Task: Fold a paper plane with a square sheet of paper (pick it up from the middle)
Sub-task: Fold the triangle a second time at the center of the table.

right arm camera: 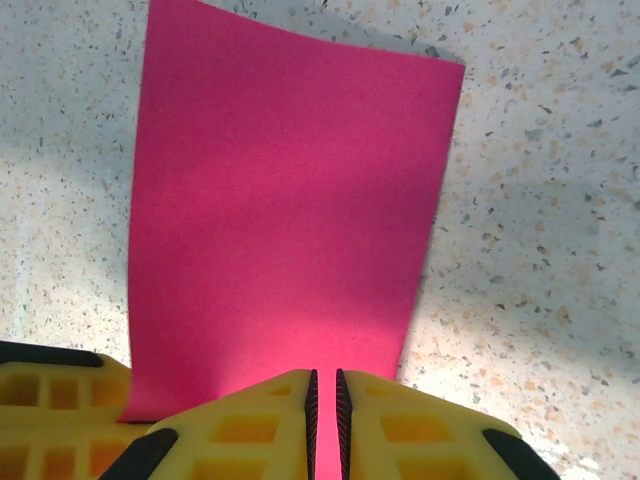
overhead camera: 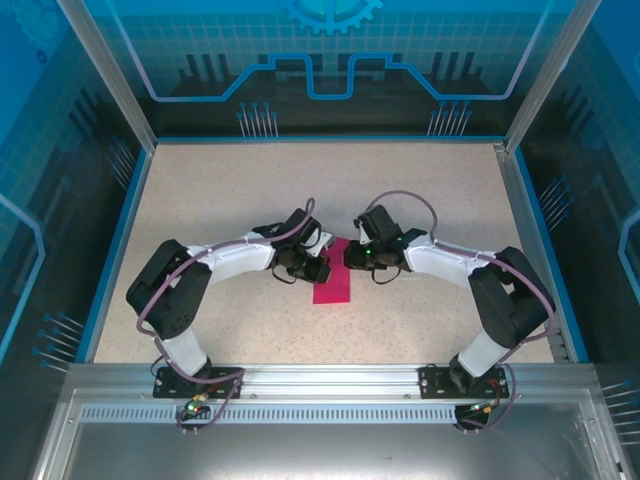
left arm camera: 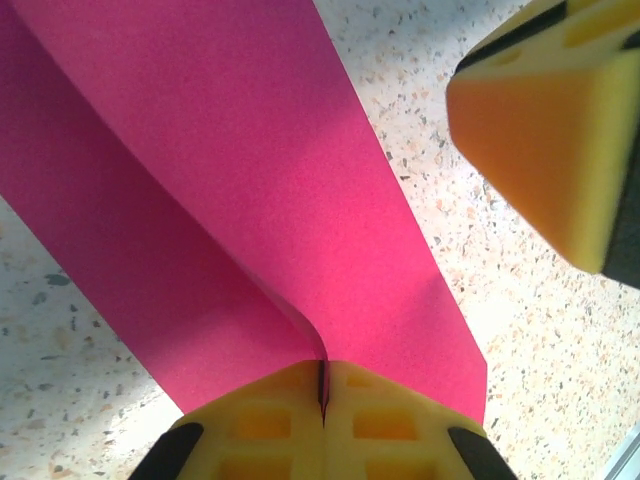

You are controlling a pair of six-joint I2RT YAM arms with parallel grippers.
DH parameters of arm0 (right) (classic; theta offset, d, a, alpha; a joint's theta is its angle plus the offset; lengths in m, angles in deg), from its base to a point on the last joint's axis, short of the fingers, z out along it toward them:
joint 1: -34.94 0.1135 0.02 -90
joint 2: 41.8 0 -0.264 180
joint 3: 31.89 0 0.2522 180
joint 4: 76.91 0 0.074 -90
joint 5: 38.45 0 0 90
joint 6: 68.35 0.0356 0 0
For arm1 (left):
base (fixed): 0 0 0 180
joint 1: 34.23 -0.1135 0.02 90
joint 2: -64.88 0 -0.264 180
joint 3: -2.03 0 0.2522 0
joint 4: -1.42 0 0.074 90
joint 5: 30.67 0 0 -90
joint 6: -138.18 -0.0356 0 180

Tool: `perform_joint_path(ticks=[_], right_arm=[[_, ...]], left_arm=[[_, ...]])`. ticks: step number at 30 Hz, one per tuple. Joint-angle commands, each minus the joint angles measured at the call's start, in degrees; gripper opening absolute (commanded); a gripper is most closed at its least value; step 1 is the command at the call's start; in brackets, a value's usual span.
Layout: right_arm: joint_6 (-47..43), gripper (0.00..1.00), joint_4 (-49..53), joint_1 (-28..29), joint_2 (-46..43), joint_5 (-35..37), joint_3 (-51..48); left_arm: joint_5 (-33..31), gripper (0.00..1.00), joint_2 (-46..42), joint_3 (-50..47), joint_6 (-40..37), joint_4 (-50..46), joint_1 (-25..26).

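One magenta sheet of paper, doubled into a narrow rectangle, lies mid-table between the two arms. The left gripper is clenched on a raised crease at its edge. The right gripper sits at the opposite edge, its jaws a slit apart, not gripping the paper. The speckled table lies beneath.

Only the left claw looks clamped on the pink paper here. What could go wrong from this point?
1. Only the left claw pinches the pink sheet of paper; if the right claw grips it too, pulling in different directions might tear or crumple it.
2. At the left claw the top layer curls up into the pinch, so a crooked crease may set there.
3. The claws sit close together in the left wrist view, so a small move could make them bump.
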Motion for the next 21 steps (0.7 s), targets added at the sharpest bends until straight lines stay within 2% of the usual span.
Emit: perform_joint_path(ticks=[1, 6, 13, 17, 21], right_arm=[[1.15, 0.15, 0.58, 0.28, -0.36, -0.31, -1.55], [2.06, 0.15, 0.62, 0.28, -1.59, 0.16, -3.94], [2.22, 0.15, 1.4, 0.19, -3.38, 1.59, -4.2], [2.17, 0.15, 1.59, 0.19, -3.94, 1.98, -3.86], [2.23, 0.15, 1.78, 0.17, -4.5, 2.37, -3.6]], left_arm=[[-2.15, 0.0, 1.44, 2.19, -1.72, -2.19, -0.16], [-3.16, 0.0, -2.75, -0.6, -1.12, -1.28, 0.18], [-13.91, 0.0, -10.37, -3.22, 0.08, -3.78, 0.77], [-17.44, 0.0, -14.93, -4.35, 0.2, -3.43, 0.76], [-19.23, 0.0, -15.65, -3.49, -1.52, -4.52, 0.76]])
